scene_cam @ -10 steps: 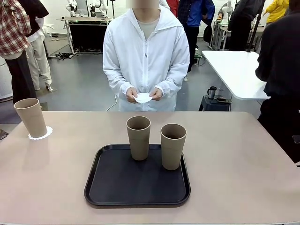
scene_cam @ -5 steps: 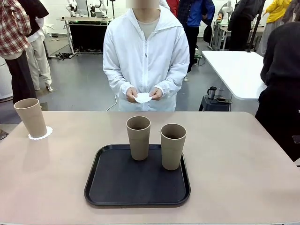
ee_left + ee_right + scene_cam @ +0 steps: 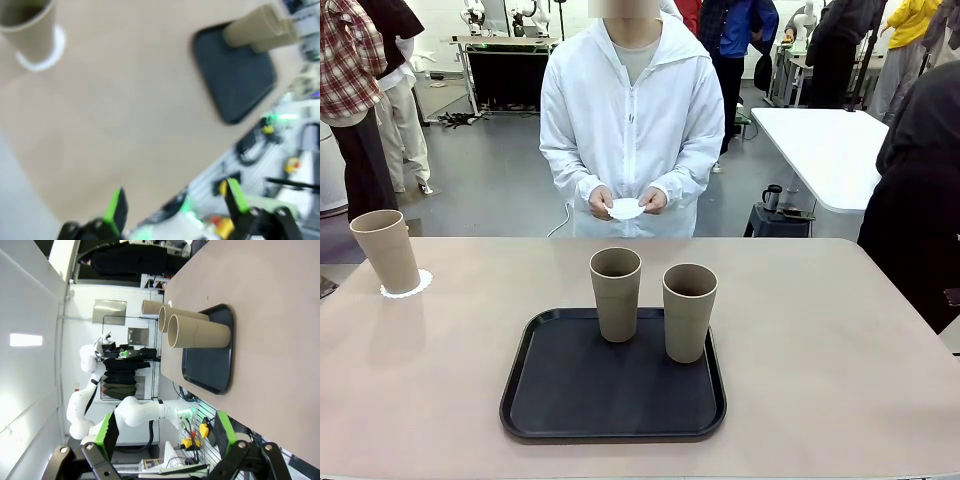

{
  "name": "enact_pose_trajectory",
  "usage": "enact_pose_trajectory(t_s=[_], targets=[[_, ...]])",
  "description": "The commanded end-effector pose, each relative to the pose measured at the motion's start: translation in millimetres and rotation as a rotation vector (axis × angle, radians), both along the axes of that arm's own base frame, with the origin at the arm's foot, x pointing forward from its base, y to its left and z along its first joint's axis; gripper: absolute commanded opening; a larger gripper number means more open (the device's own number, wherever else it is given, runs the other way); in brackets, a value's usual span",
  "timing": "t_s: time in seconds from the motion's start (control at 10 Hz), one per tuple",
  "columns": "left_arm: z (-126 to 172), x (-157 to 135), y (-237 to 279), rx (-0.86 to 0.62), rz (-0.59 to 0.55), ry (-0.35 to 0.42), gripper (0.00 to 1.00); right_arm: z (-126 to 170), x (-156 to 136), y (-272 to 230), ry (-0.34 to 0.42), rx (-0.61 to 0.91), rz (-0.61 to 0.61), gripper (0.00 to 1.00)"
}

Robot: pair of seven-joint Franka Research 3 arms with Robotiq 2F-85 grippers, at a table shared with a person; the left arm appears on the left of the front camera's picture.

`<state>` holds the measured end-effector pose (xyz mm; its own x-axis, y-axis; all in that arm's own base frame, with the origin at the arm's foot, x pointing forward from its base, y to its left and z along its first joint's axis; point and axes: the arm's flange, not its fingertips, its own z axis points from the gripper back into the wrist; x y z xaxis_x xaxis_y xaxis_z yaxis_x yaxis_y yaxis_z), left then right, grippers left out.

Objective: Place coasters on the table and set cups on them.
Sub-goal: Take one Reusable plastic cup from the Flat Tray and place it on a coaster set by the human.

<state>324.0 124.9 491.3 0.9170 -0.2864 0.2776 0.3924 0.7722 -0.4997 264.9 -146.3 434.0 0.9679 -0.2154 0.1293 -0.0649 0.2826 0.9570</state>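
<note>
Front view: beige surface [image 3: 820,350] with a black tray [image 3: 570,400] at centre near the robot's edge.
- Far-left cup [image 3: 385,250]: upright on the surface at its far left corner, standing on the laid coaster [image 3: 410,289]; the white scalloped rim shows around the cup's base.
- Rear tray cup [image 3: 616,295] and front tray cup [image 3: 689,312]: both upright on the far half of the tray, side by side, close together but apart. No coaster under either.
- Person [image 3: 632,120] in a white jacket stands at the far edge and holds the held coaster [image 3: 626,208] in front of the waist with both of their own hands, above and behind the surface and not touching it.

Left wrist view (blurred): left hand [image 3: 176,202] is open, green pads wide apart with nothing between them, well above the surface near its edge. The far-left cup on its coaster sits at the top left of this view, the tray with its two cups at the top right.

Right wrist view: right hand [image 3: 165,432] is open and empty, pads spread, off the edge of the surface. Beyond it are the tray and its two cups, with the third cup farther off.
</note>
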Motion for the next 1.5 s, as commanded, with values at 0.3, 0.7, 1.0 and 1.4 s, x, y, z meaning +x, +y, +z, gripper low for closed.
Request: enact_pose_trajectory(t_s=[0.3, 0.7, 1.0, 1.4], targets=[[-5.4, 56.3, 130.3, -0.568, 0.103, 0.135, 1.00, 0.6, 1.6, -0.4, -0.014, 0.017, 0.000, 1.00], [-43.4, 63.9, 183.0, -0.632, 0.096, 0.203, 1.00, 0.6, 1.6, -0.4, -0.014, 0.017, 0.000, 1.00], [-54.3, 60.5, 188.7, -0.646, 0.071, 0.212, 1.00, 0.6, 1.6, -0.4, -0.014, 0.017, 0.000, 1.00], [-59.4, 58.8, 185.4, -0.649, 0.091, 0.221, 1.00, 0.6, 1.6, -0.4, -0.014, 0.017, 0.000, 1.00]])
